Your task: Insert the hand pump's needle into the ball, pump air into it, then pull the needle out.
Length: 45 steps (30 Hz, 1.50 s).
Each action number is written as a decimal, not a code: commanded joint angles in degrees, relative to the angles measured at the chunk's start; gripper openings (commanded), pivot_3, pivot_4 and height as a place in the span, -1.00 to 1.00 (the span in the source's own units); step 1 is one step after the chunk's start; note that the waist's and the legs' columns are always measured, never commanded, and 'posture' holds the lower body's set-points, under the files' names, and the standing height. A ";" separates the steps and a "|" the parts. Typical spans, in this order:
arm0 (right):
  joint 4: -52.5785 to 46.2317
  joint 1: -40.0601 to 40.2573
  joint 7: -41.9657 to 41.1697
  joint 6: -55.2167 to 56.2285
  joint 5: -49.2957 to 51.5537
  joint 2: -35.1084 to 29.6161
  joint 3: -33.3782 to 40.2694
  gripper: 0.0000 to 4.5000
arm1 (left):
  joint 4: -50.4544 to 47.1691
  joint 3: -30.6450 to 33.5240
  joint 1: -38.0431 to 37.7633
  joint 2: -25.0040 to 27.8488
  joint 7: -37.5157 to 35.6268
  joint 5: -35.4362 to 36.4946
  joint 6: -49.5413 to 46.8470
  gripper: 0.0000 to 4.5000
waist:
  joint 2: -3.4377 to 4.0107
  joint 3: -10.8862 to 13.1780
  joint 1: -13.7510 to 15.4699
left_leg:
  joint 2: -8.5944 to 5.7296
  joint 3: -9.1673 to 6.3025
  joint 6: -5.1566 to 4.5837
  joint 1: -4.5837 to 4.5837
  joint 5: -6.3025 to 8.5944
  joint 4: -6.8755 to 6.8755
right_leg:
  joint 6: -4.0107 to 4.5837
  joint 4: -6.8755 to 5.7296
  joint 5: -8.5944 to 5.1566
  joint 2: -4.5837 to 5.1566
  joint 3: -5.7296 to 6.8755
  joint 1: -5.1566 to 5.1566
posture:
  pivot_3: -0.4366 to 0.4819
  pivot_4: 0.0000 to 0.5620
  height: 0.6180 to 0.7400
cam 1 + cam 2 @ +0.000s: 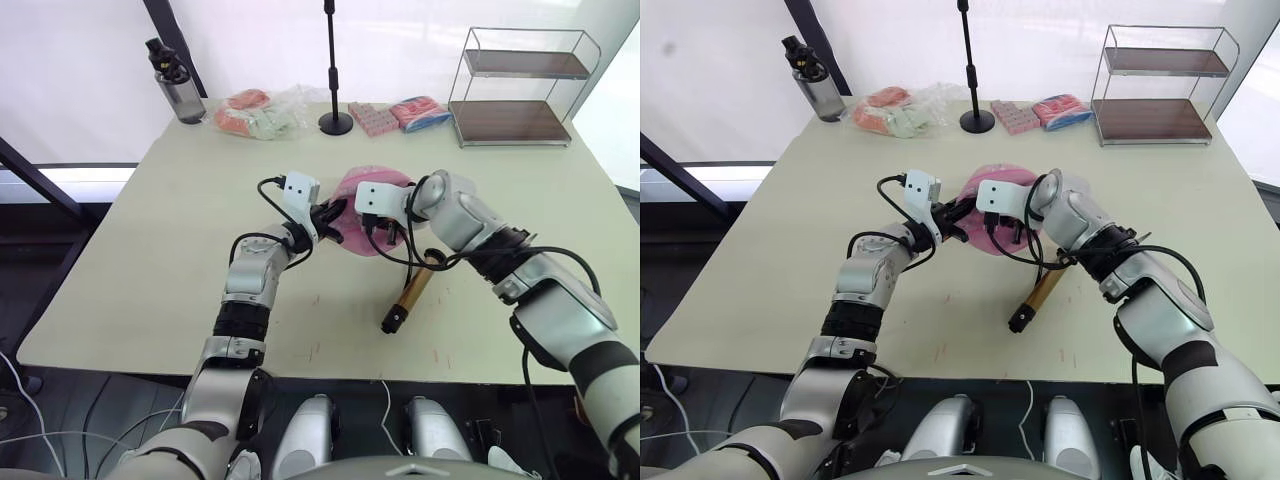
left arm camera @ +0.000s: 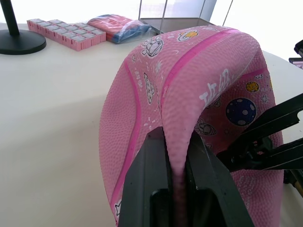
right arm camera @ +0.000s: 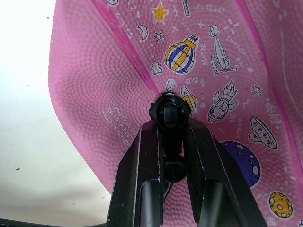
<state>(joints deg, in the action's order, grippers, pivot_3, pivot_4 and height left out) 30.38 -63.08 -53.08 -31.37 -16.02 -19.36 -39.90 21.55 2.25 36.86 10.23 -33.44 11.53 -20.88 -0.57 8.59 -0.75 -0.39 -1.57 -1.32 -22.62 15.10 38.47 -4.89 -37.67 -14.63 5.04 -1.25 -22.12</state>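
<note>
I saw left gripper pinching a fold of the ball | right gripper clamped on needle, tip against ball | pump lay beside right gripper.

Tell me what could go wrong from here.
The left tool only pinches a fold of the deflated ball, so the ball may slip or buckle as the right tool presses the needle's fitting against it. The pump lies loose on the table; its hose could tug the needle sideways.
</note>
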 commanded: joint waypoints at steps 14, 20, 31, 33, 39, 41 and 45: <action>13.88 2.62 1.18 2.22 -8.60 1.93 -2.62 -0.97 | 1.35 -1.21 -1.82 -0.74 -0.51 0.79 -2.38 -1.00 | 0.01 -0.34 -0.27 | 0.00 0.04 0.01 0.62 0.02 -0.17 | 0.04 0.08 -0.06 0.00 -0.05 0.50 | -0.05 -0.47 0.93; 18.11 2.36 2.17 4.26 -10.15 3.27 -2.64 -0.97 | 1.21 -1.03 -1.98 -0.83 -0.40 0.89 -2.59 -1.00 | 0.03 -0.49 -0.38 | 0.00 0.05 0.01 0.66 0.02 -0.20 | 0.04 0.07 -0.07 0.00 -0.07 0.51 | -0.05 -0.47 0.93; 27.72 1.63 4.77 8.34 -12.85 5.97 -3.14 -0.97 | 1.33 -0.49 -2.50 -0.75 -0.29 1.14 -2.64 -1.00 | 0.05 -1.11 -0.47 | -0.10 0.02 0.02 0.86 0.04 -0.31 | 0.06 0.07 -0.10 0.00 -0.30 0.53 | -0.05 -0.47 0.93; 29.13 1.59 5.15 8.96 -13.44 6.52 -3.13 -0.97 | 1.29 -0.35 -2.52 -0.73 -0.24 1.21 -2.72 -1.00 | 0.02 -1.16 -0.48 | -0.17 0.02 0.01 0.92 0.05 -0.31 | 0.05 0.06 -0.09 0.00 -0.43 0.52 | -0.05 -0.47 0.93; 32.52 1.51 7.00 10.01 -14.65 7.94 -3.00 -0.97 | 0.89 0.04 -2.76 -0.98 -0.12 1.19 -3.13 -1.00 | -0.03 -1.38 -0.91 | -0.18 0.02 0.01 0.95 0.06 -0.32 | 0.05 0.05 -0.09 0.00 -0.47 0.51 | -0.05 -0.47 0.93; 33.74 1.46 7.89 10.44 -15.34 8.18 -3.24 -0.97 | 0.76 0.09 -2.87 -1.04 -0.08 1.20 -3.22 -1.00 | -0.03 -1.53 -1.12 | -0.18 0.03 0.02 0.96 0.06 -0.32 | 0.05 0.05 -0.09 0.00 -0.49 0.52 | -0.05 -0.47 0.93; 35.42 1.42 8.81 10.99 -16.05 8.66 -3.09 -0.97 | 0.59 0.13 -3.06 -1.09 0.03 1.22 -3.31 -1.00 | -0.08 -1.73 -1.30 | -0.18 0.04 0.02 0.98 0.07 -0.33 | 0.05 0.05 -0.09 0.01 -0.51 0.52 | -0.05 -0.47 0.93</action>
<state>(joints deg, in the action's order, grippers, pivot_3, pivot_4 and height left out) 54.85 -66.41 -46.60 -16.99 -26.88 -7.57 -39.99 22.17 4.01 35.38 9.80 -31.53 11.57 -22.73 -0.65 6.86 -2.05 -0.57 -1.53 -1.30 -21.65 15.17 38.14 -4.84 -37.61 -14.71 5.05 -1.77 -21.60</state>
